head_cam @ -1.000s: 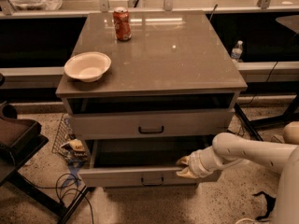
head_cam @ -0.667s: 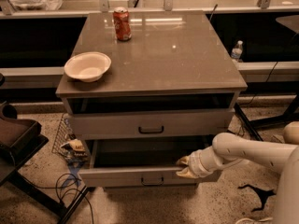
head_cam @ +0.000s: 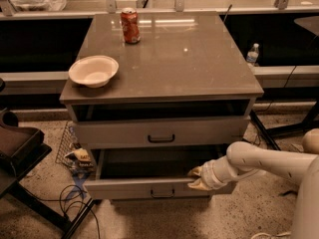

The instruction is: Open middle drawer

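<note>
The middle drawer (head_cam: 124,188) is a wide grey drawer pulled well out from the cabinet. Its dark inside shows, and a small black bar handle (head_cam: 162,193) sits at the centre of its front. My gripper (head_cam: 195,178) is at the right part of the drawer's front. One finger is inside the top edge and one is outside, closed on the panel. The white arm reaches in from the right. Anything below this drawer is hidden.
A closed grey drawer (head_cam: 161,132) sits above, under a dark slot. A white bowl (head_cam: 93,70) and a red can (head_cam: 130,26) stand on the cabinet top (head_cam: 199,63). A dark chair (head_cam: 15,148) and cables (head_cam: 75,203) are on the left. A water bottle (head_cam: 253,54) stands behind on the right.
</note>
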You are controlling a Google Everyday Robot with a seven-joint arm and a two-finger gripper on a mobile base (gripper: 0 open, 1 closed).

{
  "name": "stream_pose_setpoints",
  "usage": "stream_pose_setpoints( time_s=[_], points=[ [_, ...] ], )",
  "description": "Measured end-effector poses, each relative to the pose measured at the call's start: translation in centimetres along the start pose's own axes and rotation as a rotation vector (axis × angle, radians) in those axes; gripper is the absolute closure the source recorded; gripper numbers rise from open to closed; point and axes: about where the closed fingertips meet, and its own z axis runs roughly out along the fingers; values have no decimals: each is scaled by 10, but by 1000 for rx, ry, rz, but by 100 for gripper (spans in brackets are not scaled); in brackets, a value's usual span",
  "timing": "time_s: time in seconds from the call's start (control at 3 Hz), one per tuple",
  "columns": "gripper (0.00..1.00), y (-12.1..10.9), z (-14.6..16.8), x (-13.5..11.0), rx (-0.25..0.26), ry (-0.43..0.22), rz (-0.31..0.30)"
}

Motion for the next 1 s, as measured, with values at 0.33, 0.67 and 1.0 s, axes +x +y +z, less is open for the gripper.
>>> stream_pose_setpoints(
  time_s=[0.33,0.67,1.0],
  points=[
    [100,0,0,0,0,0,0],
    [100,0,0,0,0,0,0],
    [82,0,0,0,0,0,0]
  ],
)
